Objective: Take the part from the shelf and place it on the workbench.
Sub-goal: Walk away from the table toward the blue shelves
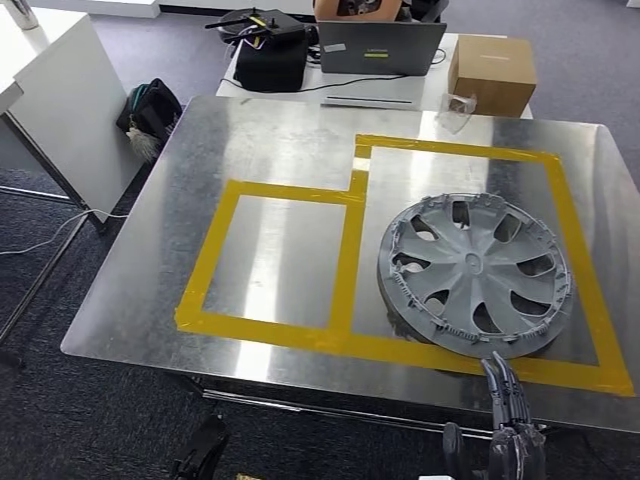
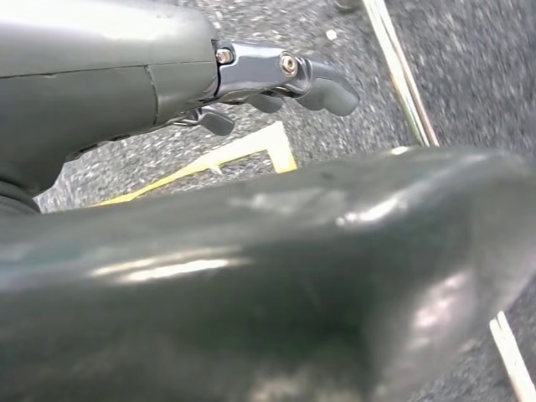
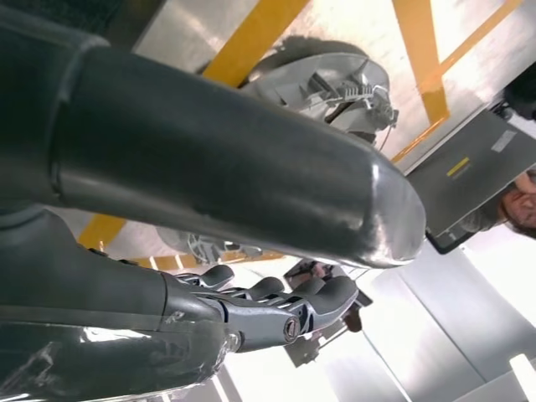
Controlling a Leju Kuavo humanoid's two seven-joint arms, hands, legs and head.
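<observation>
part: grey spoked wheel cover (image 1: 474,274) flat inside yellow tape outline (image 1: 347,262) | right hand (image 1: 507,425) released, just outside outline | left hand (image 2: 278,79) empty, fingers apart

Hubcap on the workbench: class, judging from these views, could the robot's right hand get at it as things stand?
Probably yes. The right hand hovers at the table's near edge, fingers apart and holding nothing, just short of the hubcap. Nothing lies between them, only bare metal tabletop and yellow tape.

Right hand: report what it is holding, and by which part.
Nothing is held. The right hand is open, apart from the grey plastic wheel cover, which lies flat on the steel workbench inside the yellow tape outline.
</observation>
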